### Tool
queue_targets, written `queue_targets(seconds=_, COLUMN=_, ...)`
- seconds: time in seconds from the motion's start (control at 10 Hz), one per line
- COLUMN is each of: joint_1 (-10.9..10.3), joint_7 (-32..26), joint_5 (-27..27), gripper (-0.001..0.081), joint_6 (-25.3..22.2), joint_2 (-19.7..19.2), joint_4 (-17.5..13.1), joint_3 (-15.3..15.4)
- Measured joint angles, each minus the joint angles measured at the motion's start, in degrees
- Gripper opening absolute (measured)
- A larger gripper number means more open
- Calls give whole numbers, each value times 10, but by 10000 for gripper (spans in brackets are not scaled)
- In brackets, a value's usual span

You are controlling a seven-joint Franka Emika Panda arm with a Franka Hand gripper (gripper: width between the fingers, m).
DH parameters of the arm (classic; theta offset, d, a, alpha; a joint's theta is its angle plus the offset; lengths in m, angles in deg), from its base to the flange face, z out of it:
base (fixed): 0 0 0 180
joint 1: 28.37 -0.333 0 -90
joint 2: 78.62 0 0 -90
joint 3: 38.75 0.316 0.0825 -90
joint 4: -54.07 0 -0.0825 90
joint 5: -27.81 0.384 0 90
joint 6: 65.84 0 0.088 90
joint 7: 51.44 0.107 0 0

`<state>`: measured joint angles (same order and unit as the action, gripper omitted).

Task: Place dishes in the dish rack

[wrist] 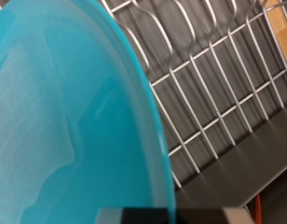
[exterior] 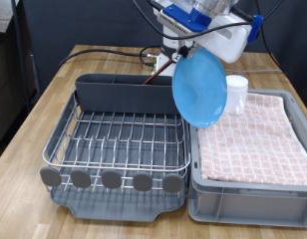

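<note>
My gripper is shut on the top rim of the round bright-blue plate. It holds the plate on edge in the air, over the rack's side nearest the crate. The plate fills most of the wrist view, with the rack's silver wires behind it. The dish rack, a silver wire grid on a dark grey tray, stands at the exterior view's left. The reddish-brown robot cable shows behind the dark grey utensil caddy. The small white mug stands on the crate, partly hidden by the plate.
A grey crate lined with pink checked cloth sits at the exterior view's right, against the rack. Black cables lie on the wooden table behind the rack. Round dark tabs line the rack's near edge.
</note>
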<state>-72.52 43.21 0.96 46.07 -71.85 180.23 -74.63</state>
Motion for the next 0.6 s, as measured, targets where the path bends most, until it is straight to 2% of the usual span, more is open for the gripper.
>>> queue_targets(seconds=0.2, joint_1=4, joint_7=4, joint_5=-2, gripper=19, joint_6=0, joint_2=0, joint_4=4, joint_3=-5)
queue_targets(seconds=0.4, joint_1=20, joint_7=-8, joint_5=-15, gripper=19, joint_6=-23, joint_2=7, joint_4=6, joint_3=-20)
queue_targets(seconds=0.6, joint_1=39, joint_7=-69, joint_5=-80, gripper=19, joint_6=-21, joint_2=19, joint_4=10, joint_3=-36)
